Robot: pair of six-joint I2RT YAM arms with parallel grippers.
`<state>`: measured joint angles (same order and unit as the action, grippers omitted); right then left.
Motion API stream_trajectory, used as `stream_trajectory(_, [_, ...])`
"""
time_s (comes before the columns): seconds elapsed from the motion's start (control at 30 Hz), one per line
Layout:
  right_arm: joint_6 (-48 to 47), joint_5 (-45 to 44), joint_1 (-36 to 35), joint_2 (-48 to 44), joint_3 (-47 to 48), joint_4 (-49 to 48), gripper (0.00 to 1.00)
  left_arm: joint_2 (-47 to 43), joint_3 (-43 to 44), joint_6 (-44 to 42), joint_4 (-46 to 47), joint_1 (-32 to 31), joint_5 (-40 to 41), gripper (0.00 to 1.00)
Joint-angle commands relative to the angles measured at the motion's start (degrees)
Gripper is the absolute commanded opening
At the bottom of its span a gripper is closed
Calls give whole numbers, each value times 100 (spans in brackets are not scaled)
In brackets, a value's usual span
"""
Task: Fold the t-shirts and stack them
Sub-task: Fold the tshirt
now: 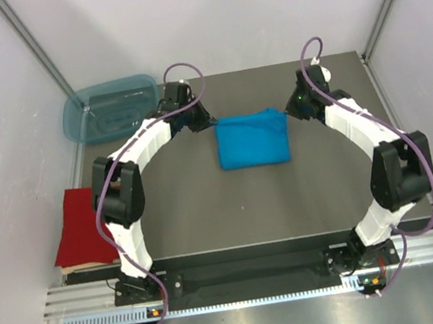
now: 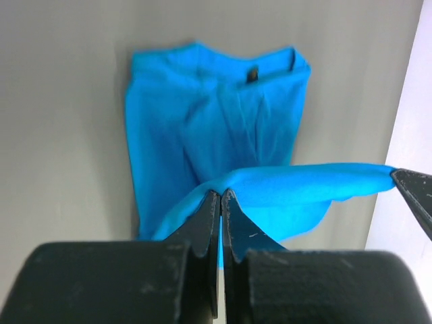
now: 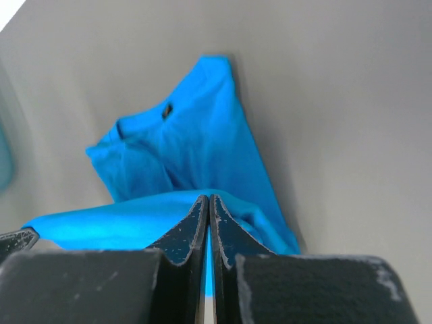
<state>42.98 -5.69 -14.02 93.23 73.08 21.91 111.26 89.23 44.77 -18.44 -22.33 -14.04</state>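
blue t-shirt [image 1: 252,140]: partly folded, mid-table [image 1: 208,212] twd 12 o'clock, far edge lifted.
left gripper [image 2: 220,196]: clamped tight on shirt's 10 o'clock corner.
right gripper [image 3: 206,200]: pinched tight on 2 o'clock corner.
red t-shirt [image 1: 79,227]: folded flat, 8 o'clock, at table's left edge.
plastic tub [image 1: 109,109]: 11 o'clock.

Both arms arch up from their bases and reach forward, elbows bowed outward, wrists turned toward each other. The left gripper [image 1: 206,123] and right gripper [image 1: 290,110] face inward, fingers [image 2: 202,223] pressed together, each pinching an edge of the shirt [image 1: 253,142].
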Motion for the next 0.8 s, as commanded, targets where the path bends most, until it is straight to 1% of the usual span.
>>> stream_trajectory(0.0, [-264,348,197,449,609,-371,0,492,620,-162,429,193,-230,0])
stream_trajectory(0.1, [-299,726,321,933,917,-582,0,930,920,-110,630,334,-335,0])
stream_trajectory(0.17, [-325,841,365,1258,1067,-696,0,1125,999,-57,1042,430,-502,0])
stream_trajectory(0.23, [-422,1061,400,1608,1331,-863,0,1424,1175,14,1193,483,-643,0])
stream_trajectory(0.33, [-536,1290,409,2066,1770,-890,0,1714,1369,75,1482,562,-731,0])
stream_trajectory(0.53, [-580,1317,444,2383,2052,-1119,0,2013,1553,75,1782,624,-644,0])
stream_trajectory(0.67, [-563,1255,479,2568,2263,-1066,0,2434,1895,75,1800,633,-924,1])
stream_trajectory(0.7, [-537,1255,479,2603,2290,-1075,0,2487,1940,84,1800,633,-925,1])
stream_trajectory(0.77, [-528,1255,514,2735,2377,-1040,3,2602,2045,93,1791,651,-925,6])
